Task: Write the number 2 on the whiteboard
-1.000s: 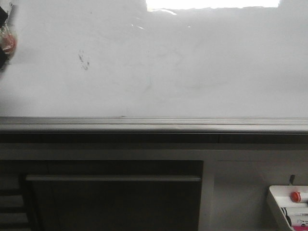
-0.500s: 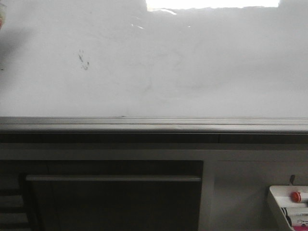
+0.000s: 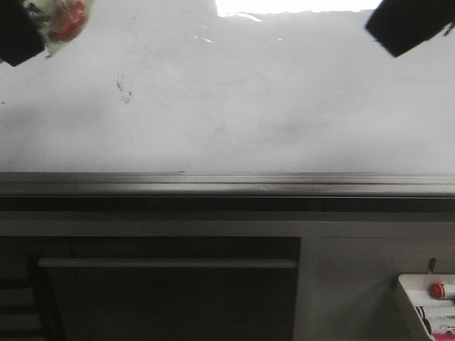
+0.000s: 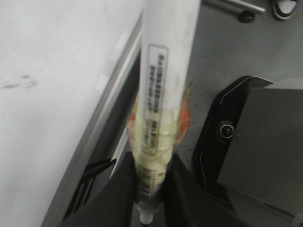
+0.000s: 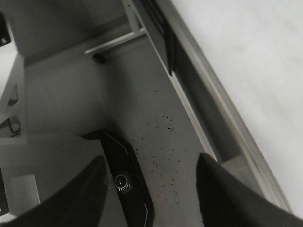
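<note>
The whiteboard (image 3: 234, 106) fills the upper front view, with a glare patch at its top and a grey rail (image 3: 227, 183) below. No number 2 shows on it, only small dark smudges (image 3: 124, 89). My left gripper (image 3: 20, 34) is at the board's top left corner, shut on a white marker (image 4: 163, 90) wrapped in clear tape with orange patches (image 3: 65, 18). The marker points away along the board (image 4: 47, 94); its tip shows just past the fingers. My right gripper (image 3: 412, 25) is at the top right, open and empty (image 5: 151, 187), beside the board (image 5: 255, 56).
A small white tray (image 3: 426, 302) with a red-capped item stands at the lower right. A dark cabinet front (image 3: 170, 284) lies under the rail. The black robot base (image 4: 246, 142) shows on the speckled grey floor (image 5: 189, 132).
The left gripper with the marker left the left edge of the view and is back at the top left corner. The right gripper has come into view at the top right.
</note>
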